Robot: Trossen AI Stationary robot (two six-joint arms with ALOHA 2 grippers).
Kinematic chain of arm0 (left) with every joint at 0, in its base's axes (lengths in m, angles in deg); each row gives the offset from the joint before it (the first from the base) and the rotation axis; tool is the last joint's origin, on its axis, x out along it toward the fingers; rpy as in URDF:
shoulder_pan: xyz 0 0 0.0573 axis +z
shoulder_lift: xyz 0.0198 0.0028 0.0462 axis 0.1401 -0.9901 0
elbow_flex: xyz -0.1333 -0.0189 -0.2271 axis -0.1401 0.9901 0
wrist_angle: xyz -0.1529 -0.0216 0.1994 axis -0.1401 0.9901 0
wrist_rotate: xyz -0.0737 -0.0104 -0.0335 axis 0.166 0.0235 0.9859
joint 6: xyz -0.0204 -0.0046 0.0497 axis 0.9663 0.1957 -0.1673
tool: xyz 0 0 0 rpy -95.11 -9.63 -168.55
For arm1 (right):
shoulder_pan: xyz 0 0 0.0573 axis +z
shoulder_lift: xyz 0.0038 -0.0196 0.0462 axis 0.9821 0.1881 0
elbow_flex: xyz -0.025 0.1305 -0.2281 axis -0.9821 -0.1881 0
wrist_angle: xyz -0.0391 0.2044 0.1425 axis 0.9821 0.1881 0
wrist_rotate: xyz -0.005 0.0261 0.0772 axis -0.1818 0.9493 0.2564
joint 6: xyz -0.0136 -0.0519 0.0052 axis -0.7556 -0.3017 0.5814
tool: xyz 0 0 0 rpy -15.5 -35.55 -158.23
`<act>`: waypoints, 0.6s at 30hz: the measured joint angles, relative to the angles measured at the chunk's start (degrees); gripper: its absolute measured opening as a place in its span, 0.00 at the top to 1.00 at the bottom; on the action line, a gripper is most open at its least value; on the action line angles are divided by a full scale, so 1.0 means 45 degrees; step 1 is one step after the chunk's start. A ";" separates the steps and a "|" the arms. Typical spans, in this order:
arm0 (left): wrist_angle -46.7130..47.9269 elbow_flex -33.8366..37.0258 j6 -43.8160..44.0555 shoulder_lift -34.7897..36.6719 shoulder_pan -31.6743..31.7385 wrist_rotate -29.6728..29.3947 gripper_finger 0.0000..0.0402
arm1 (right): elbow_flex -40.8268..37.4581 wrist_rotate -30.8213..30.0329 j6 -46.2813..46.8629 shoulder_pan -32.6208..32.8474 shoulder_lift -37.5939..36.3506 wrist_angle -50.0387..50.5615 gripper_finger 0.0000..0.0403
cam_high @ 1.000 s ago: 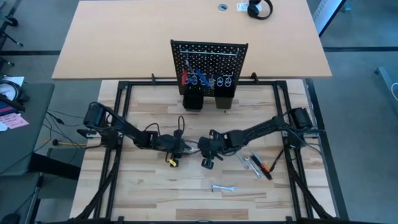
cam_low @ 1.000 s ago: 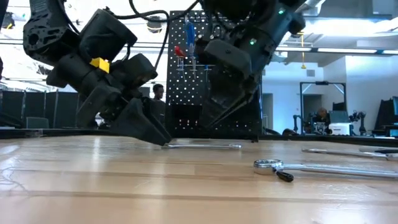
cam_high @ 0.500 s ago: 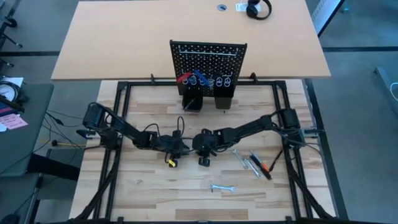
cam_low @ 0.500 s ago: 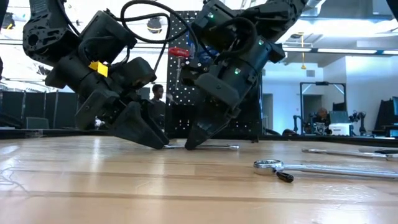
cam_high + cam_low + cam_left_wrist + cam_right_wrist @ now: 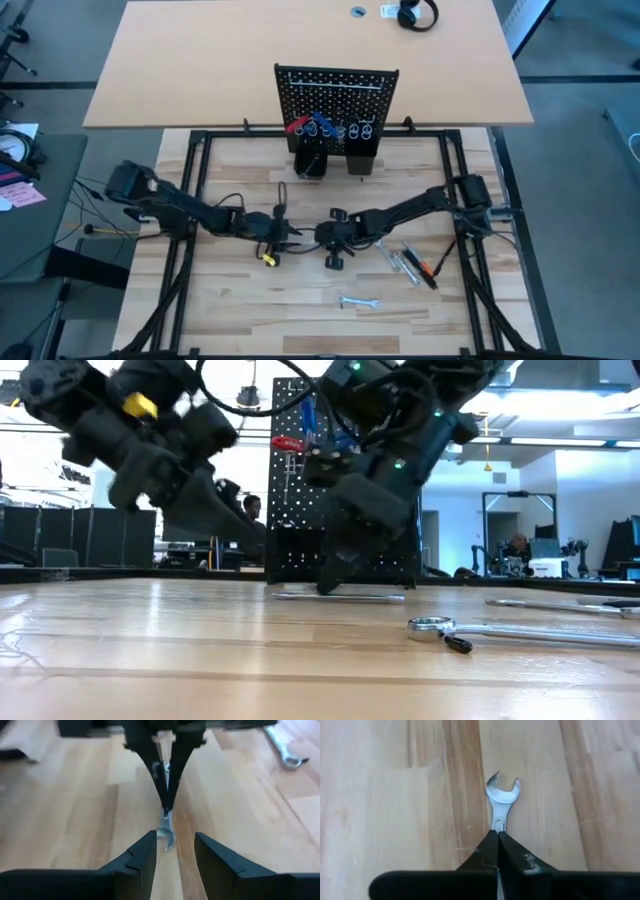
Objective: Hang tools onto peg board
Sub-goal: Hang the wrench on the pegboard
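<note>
A silver open-end wrench (image 5: 502, 795) lies flat on the wooden table between my two grippers; it also shows in the low view (image 5: 350, 596). My right gripper (image 5: 498, 836) is shut on nothing, just above its shaft, with its tip low at the table (image 5: 327, 587). My left gripper (image 5: 175, 851) is open and empty. Its fingers stand just short of the wrench's open end (image 5: 166, 834), raised off the table in the low view (image 5: 240, 532). The black peg board (image 5: 337, 95) stands upright at the far side, with red- and blue-handled tools (image 5: 308, 126) hanging on it. My right gripper's two fingers are shut together above the wrench's shaft (image 5: 497, 824), just behind the open-end head. The fingers slant down from the table's right side and lie above the shaft. The wrench lies flat on the table.
Two silver wrenches (image 5: 400, 262) and an orange-and-black tool (image 5: 428, 270) lie to the right of the grippers. A small wrench (image 5: 357, 301) lies near the front edge. Two black cups (image 5: 335, 162) stand at the board's base. Headphones (image 5: 417, 14) lie on the far desk.
My right gripper has moved down to the wrench and shut just above its shaft. My left gripper, whose tip was on the wrench's end, has drawn back up. The wrench still lies on the table.
</note>
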 joint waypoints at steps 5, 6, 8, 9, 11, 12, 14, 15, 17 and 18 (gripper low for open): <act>-0.0190 0.1123 -0.0029 0.1637 -0.0325 -0.1526 0.69 | -0.0574 -0.0076 0.0027 0.0086 -0.0713 -0.0667 1.00; -0.0370 0.1327 -0.0006 0.1807 -0.0331 -0.1746 0.69 | -0.0747 -0.0075 0.0189 0.0095 -0.0768 -0.0969 1.00; -0.0775 0.1695 0.0135 0.2052 -0.0326 -0.2184 0.69 | -0.1002 -0.0132 0.0387 0.0144 -0.0755 -0.1156 0.99; -0.1001 0.1835 0.0218 0.2144 -0.0326 -0.2422 0.69 | -0.1036 -0.0186 0.0385 0.0141 -0.0734 -0.1152 0.99; -0.1514 0.2004 0.0309 0.2225 -0.0326 -0.3012 0.69 | -0.0970 -0.0349 0.0190 0.0084 -0.0716 -0.1434 0.97; -0.1521 0.2052 0.0320 0.2290 -0.0326 -0.3305 0.69 | -0.0860 -0.0523 0.0048 0.0027 -0.0787 -0.1551 0.96; -0.1442 0.2066 0.0337 0.2354 -0.0326 -0.3894 0.69 | -0.0650 -0.0915 -0.0377 -0.0119 -0.1119 -0.1580 0.92; -0.1452 0.2066 0.0346 0.2359 -0.0326 -0.4158 0.69 | -0.0484 -0.1093 -0.0683 -0.0223 -0.1277 -0.1524 0.90; -0.1452 0.2066 0.0361 0.2365 -0.0326 -0.4591 0.69 | -0.0045 -0.1565 -0.1473 -0.0412 -0.1574 -0.1743 0.86; -0.1434 0.2066 0.0359 0.2363 -0.0324 -0.4728 0.69 | 0.0155 -0.1855 -0.1997 -0.0520 -0.1695 -0.1672 0.83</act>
